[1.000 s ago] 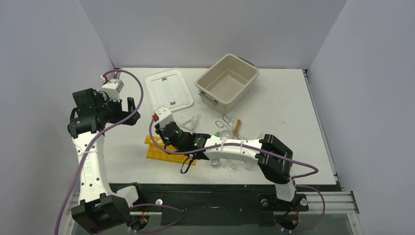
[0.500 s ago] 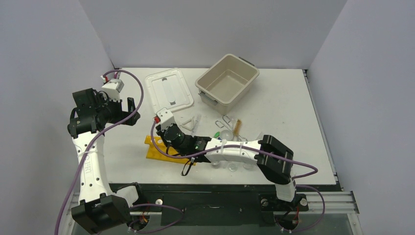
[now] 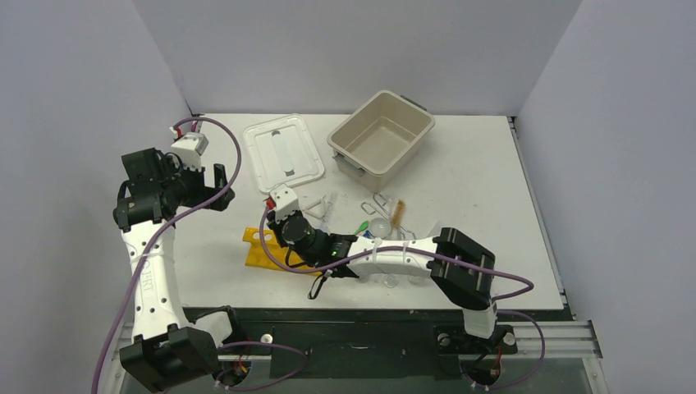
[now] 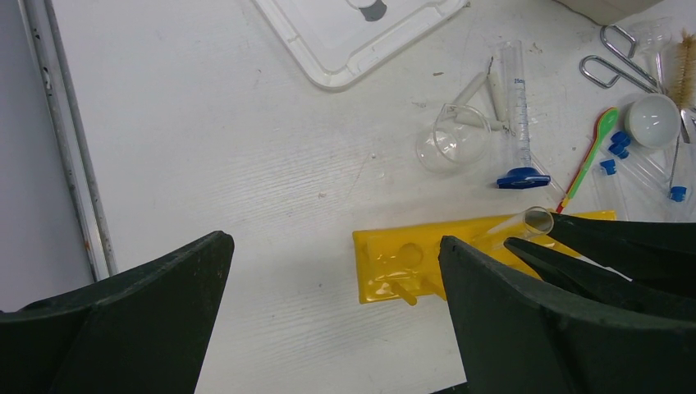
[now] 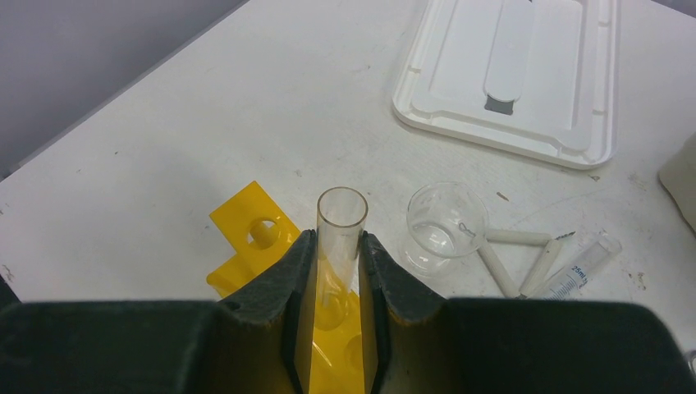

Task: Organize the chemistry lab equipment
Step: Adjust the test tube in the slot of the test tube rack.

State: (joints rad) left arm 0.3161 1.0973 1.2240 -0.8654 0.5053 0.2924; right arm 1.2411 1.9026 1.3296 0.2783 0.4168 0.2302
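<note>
At the far side of the worktop (image 3: 484, 180), around one o'clock, the beige tub (image 3: 371, 167) sits with nothing in it, and the white lid (image 3: 283, 152) lies flat beside it at eleven. Over at nine o'clock the left gripper (image 4: 332, 287) hangs above the surface with its jaws spread wide, holding nothing. The yellow rack (image 4: 402, 254) lies at seven o'clock, and every hole I can see in it is unfilled. Beyond it, from the centre round to five o'clock, loose pieces lie scattered: a round flask (image 4: 451, 144), a measuring cylinder (image 4: 515, 98) on a blue foot, metal tongs (image 4: 611, 66), a brush (image 4: 681, 70), a green spoon (image 4: 595, 148) and a few blue caps (image 4: 620, 146). A clear test tube (image 5: 341, 212) is pinched in the right gripper (image 5: 338, 246), its open end pointing away from the fingers, over the rack. By my reckoning the sorting has barely begun. This tube looks like the first bound for the rack, and everything else waits.
</note>
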